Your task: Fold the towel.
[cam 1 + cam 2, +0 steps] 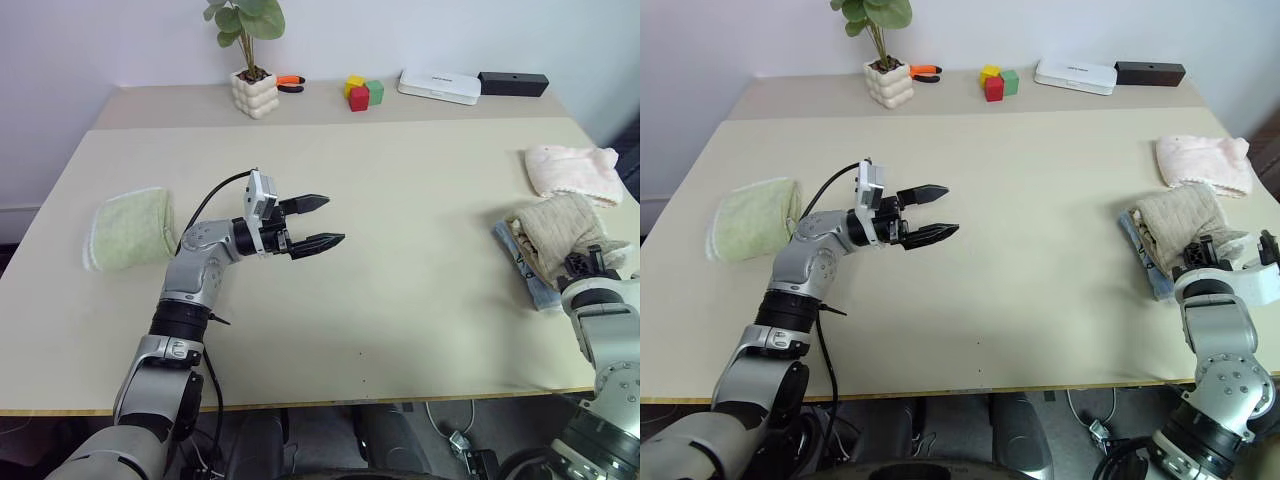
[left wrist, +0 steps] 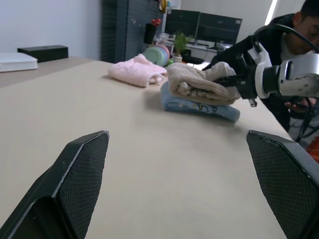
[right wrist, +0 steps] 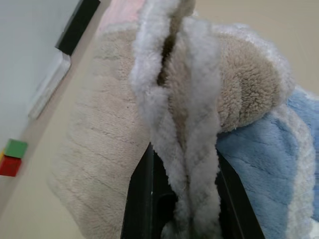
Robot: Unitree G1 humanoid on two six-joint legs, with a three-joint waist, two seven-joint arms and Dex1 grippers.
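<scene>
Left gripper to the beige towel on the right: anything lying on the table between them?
Nothing: between the open left gripper and the beige towel, pinched by the right gripper, the table is bare, as the head views show.

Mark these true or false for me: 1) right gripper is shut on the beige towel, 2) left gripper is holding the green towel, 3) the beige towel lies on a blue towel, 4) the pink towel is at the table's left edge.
1) True: the right gripper is shut on an edge of the beige towel.
2) False: the left gripper is open and empty over bare table; the green towel lies apart.
3) True: it rests on the blue towel.
4) False: the pink towel is at the right side.
</scene>
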